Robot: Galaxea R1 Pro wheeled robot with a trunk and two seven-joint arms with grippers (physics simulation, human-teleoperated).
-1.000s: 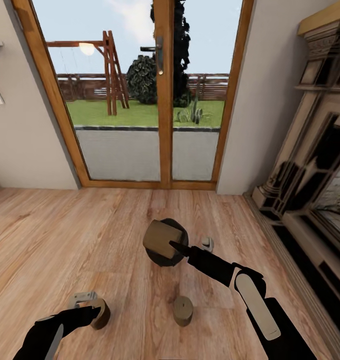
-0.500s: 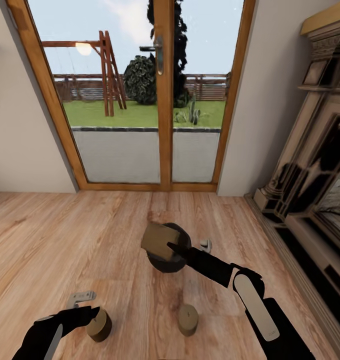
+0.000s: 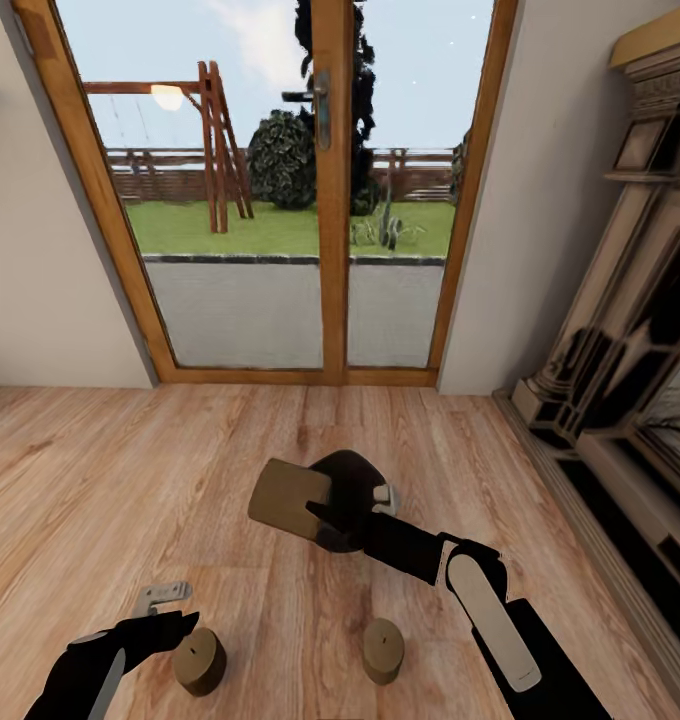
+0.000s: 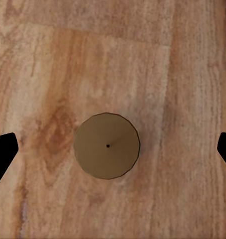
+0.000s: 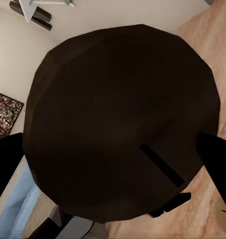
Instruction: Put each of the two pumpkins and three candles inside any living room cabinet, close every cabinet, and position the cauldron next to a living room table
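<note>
Clearly matte round cauldron (image 5: 117,144), stubby candle (image 4: 107,145).

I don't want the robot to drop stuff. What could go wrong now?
1. A wide tan candle sits between the right gripper's fingers, with the cauldron behind it. The candle might slip and tumble onto the wood floor.
2. The left gripper hangs open above a second candle. Coming down off-centre could knock it over and send it rolling.
</note>
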